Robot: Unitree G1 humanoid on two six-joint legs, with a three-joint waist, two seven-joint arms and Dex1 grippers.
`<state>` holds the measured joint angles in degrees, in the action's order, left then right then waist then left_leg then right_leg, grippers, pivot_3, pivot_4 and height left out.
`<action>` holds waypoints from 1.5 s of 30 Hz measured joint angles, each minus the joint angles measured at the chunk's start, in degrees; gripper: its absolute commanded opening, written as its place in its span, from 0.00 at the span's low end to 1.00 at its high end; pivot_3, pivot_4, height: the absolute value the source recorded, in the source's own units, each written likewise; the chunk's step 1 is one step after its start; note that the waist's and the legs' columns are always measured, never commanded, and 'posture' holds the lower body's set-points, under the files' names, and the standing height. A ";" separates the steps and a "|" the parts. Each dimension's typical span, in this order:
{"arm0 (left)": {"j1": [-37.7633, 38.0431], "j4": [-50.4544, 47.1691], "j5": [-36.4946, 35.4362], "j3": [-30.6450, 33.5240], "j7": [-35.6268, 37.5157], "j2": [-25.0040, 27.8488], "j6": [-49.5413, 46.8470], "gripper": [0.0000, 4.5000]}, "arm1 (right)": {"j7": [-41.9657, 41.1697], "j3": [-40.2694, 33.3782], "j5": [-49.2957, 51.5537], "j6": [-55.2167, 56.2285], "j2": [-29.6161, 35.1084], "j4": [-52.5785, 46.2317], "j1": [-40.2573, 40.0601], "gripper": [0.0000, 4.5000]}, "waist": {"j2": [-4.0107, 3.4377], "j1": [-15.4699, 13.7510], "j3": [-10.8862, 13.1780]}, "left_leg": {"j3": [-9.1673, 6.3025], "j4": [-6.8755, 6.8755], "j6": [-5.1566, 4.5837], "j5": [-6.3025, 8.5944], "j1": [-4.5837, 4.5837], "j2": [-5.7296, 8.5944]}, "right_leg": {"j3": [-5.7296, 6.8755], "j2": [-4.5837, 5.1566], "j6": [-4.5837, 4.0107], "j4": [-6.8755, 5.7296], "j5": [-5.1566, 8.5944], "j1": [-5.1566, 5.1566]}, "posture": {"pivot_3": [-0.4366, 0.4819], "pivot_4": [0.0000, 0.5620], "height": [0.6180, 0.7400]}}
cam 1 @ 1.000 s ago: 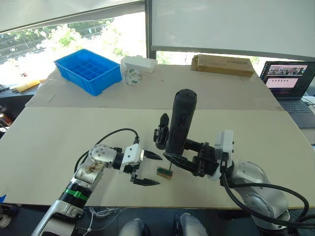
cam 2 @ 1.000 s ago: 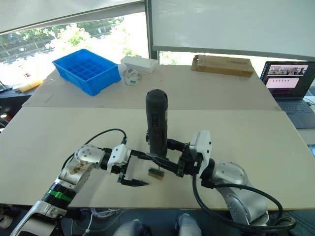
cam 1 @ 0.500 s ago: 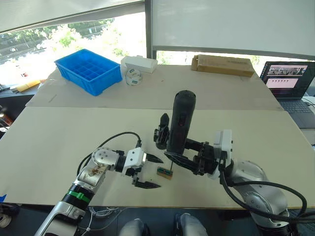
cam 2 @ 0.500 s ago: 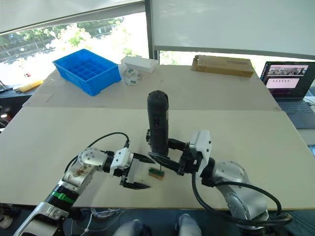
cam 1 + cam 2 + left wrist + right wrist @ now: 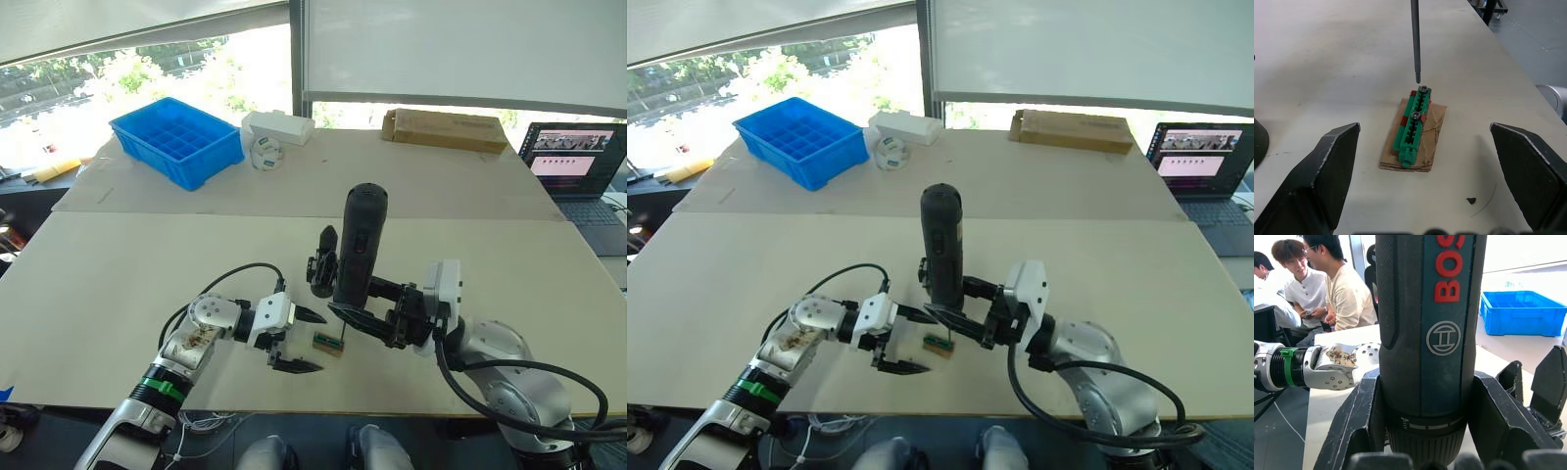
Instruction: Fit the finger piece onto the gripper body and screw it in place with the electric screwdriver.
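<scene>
Electric screwdriver, a thick matte-black cylinder with red lettering, stands upright, clamped in the right gripper; its thin metal bit ends just above a screw head on the ribbed green block on brown cardboard. Left gripper gapes wide and empty, flanking the block.

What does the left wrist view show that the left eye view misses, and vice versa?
Left wrist view alone: two screw heads on the green-topped brown block, the thin metal bit just above one. Left eye view alone: the right gripper shut on the thick black cylindrical screwdriver, a blue plastic crate. Shared: the block, the open left gripper.
</scene>
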<state>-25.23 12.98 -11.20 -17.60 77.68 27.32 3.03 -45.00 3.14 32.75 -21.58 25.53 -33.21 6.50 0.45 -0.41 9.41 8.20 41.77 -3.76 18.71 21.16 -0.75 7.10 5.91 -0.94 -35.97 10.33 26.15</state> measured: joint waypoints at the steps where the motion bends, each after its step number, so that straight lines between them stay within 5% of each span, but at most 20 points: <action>1: -0.11 0.35 0.03 0.00 0.00 -0.06 0.24 1.00 | 0.01 0.03 0.01 0.00 0.03 0.00 -0.24 0.43 | 0.00 -0.01 0.00 | 0.00 0.00 0.00 0.00 0.00 0.00 | 0.00 0.00 0.00 0.00 0.00 0.00 | 0.48 0.27 0.98; 45: -1.19 3.67 2.02 0.00 -0.60 -2.00 3.63 1.00 | -0.46 1.11 -0.22 -0.01 0.52 1.64 1.91 0.43 | 0.01 -0.05 -0.01 | -0.01 0.00 -0.03 0.01 0.00 0.00 | 0.01 0.01 -0.01 0.01 0.00 0.00 | 0.48 0.27 0.98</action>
<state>-26.42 16.66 -9.17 -17.60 77.07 25.32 6.65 -45.47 4.25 32.54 -21.59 26.06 -31.57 8.41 0.46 -0.46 9.40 8.19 41.77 -3.79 18.72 21.17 -0.75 7.11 5.92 -0.95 -35.96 10.33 26.16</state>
